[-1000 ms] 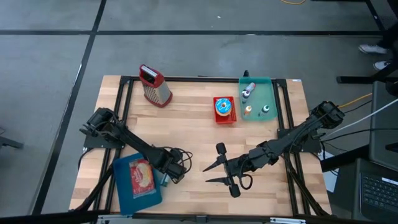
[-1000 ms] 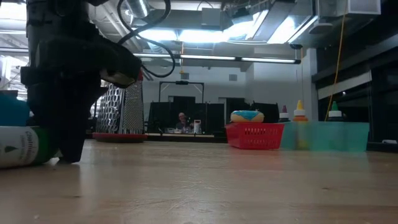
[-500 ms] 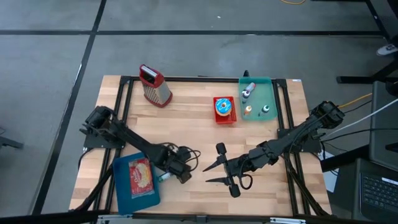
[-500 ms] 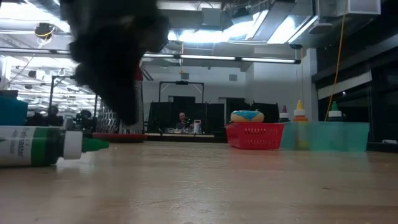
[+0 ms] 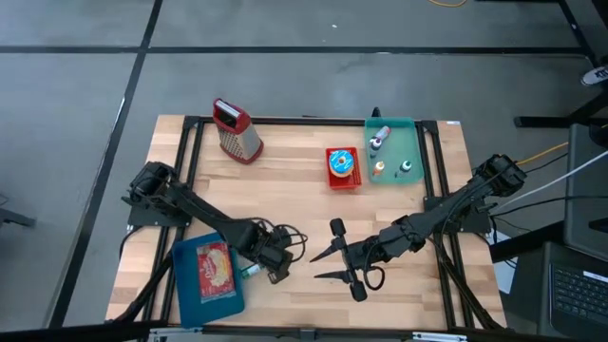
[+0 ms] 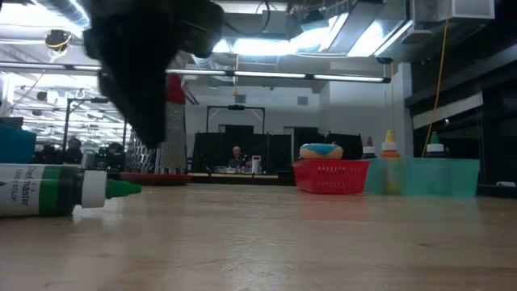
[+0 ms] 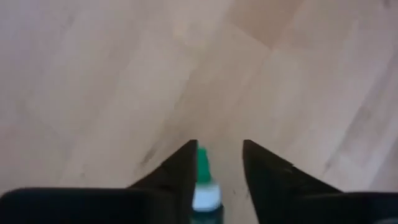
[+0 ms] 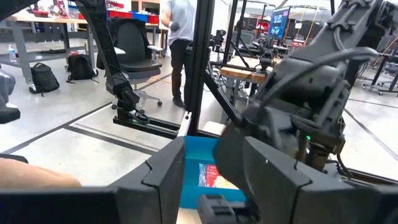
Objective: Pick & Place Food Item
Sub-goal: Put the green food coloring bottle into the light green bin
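1. High view: the left pincer (image 5: 282, 258) hangs just beside the blue tray (image 5: 190, 290); the green bottle (image 5: 251, 271) lies by the tray's edge. A badly centred grip could roll it away.
2. Low view: the bottle (image 6: 56, 190) lies on its side on the surface (image 6: 283, 234), free to roll.
3. Left wrist view: fingers (image 7: 180, 171) apart, straddling the bottle's tip (image 7: 203, 183); closing there risks it slipping out.
4. Right wrist view: the right pincer (image 8: 208, 186) waits, fingers apart, empty.

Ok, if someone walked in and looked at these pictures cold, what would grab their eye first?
Probably the left gripper at the table's front left, its jaws raised clear of a small green-capped bottle lying on its side beside the blue tray holding a red packet. Next, the red plastic basket with a blue-iced doughnut near the far edge, next to a green bin of small bottles.
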`<control>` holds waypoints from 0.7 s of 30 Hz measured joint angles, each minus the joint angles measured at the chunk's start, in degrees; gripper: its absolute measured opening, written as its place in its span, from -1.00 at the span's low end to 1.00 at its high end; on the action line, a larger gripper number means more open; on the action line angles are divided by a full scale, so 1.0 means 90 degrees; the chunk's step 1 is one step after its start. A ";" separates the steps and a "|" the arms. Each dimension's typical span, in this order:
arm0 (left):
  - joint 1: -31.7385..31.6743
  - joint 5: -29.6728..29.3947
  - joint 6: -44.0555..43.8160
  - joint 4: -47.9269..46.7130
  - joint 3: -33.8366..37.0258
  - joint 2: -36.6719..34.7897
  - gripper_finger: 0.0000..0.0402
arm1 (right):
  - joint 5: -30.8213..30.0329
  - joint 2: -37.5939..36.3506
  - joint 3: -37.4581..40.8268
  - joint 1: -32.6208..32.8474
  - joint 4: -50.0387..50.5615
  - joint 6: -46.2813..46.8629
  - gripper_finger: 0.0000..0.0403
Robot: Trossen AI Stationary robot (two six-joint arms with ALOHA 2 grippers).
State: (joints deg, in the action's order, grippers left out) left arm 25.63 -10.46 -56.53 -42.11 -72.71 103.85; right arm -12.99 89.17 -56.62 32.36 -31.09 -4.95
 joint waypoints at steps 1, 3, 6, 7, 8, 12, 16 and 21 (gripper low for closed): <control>0.0055 0.0056 -0.0021 -0.0009 0.0000 0.0000 -0.33 | 0.0000 0.0000 0.0000 0.0000 0.0030 -0.0002 -0.18; 0.0160 0.0076 -0.0127 0.0008 0.0000 0.0000 -0.15 | 0.0000 0.0000 0.0000 0.0000 0.0058 -0.0002 -0.18; 0.0285 0.0065 -0.0304 0.0005 0.0000 0.0000 0.07 | 0.0000 0.0000 0.0000 0.0000 0.0056 -0.0002 -0.18; 0.0318 0.0055 -0.0353 -0.0002 0.0000 0.0000 0.14 | 0.0000 0.0000 0.0000 0.0000 0.0056 -0.0002 -0.18; 0.0345 0.0051 -0.0386 -0.0013 0.0000 0.0000 0.19 | 0.0000 0.0000 0.0000 0.0000 0.0056 0.0000 -0.18; 0.0410 0.0044 -0.0493 -0.0069 0.0000 0.0049 0.30 | 0.0000 0.0000 0.0000 0.0000 0.0056 0.0031 -0.18; 0.0403 0.0133 -0.0559 -0.0364 0.0000 0.0244 0.31 | 0.0000 0.0000 0.0000 0.0000 0.0056 0.0058 -0.18; 0.0406 0.0156 -0.0539 -0.0386 0.0000 0.0403 0.27 | 0.0000 0.0000 0.0000 0.0000 0.0056 0.0122 -0.18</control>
State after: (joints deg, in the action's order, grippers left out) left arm 29.28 -9.06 -61.39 -45.58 -72.71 107.48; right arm -12.99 89.17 -56.62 32.36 -30.59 -3.85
